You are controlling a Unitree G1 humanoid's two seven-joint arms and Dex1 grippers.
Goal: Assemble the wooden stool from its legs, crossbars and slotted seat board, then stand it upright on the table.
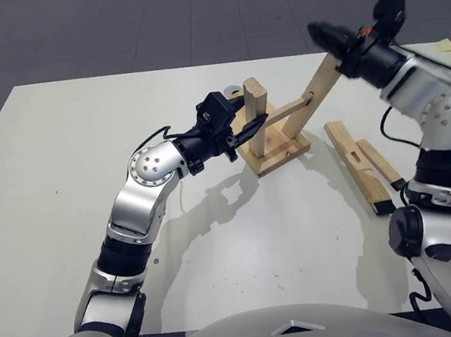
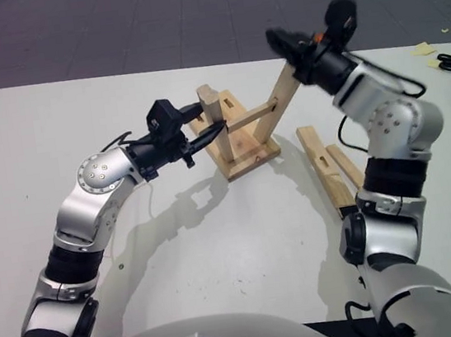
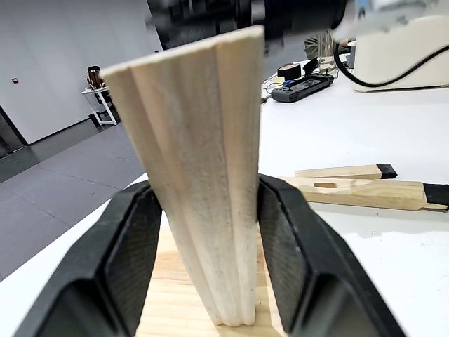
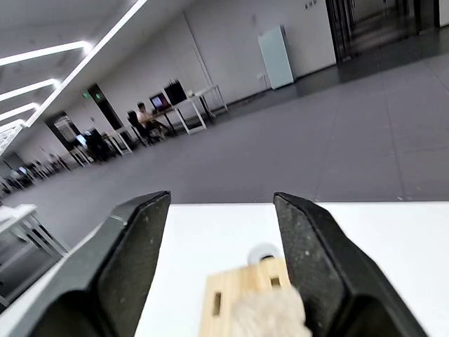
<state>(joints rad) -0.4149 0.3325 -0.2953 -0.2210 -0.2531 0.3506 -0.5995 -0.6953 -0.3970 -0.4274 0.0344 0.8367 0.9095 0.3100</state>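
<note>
Seat board (image 1: 277, 152): flat on table (image 1: 82, 154), centre frame. Upright leg (image 1: 255, 102) standing in it, clamped by left gripper (image 1: 249, 128). Crossbar (image 1: 285, 112) joins it to tilted leg (image 1: 315, 94). Right gripper (image 1: 329, 38) at that leg's top, upper right; hold cannot be told. Two loose pieces (image 1: 357, 166) lie right of the board.

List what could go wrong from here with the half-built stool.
1. The tilted leg leans away from the upright leg, joined by one crossbar; a push from the right gripper at its top could lever that joint apart.
2. The seat board is steadied mainly through the upright leg in the left gripper; it could slide or tip.
3. The right arm could knock the loose slotted piece beside it.
</note>
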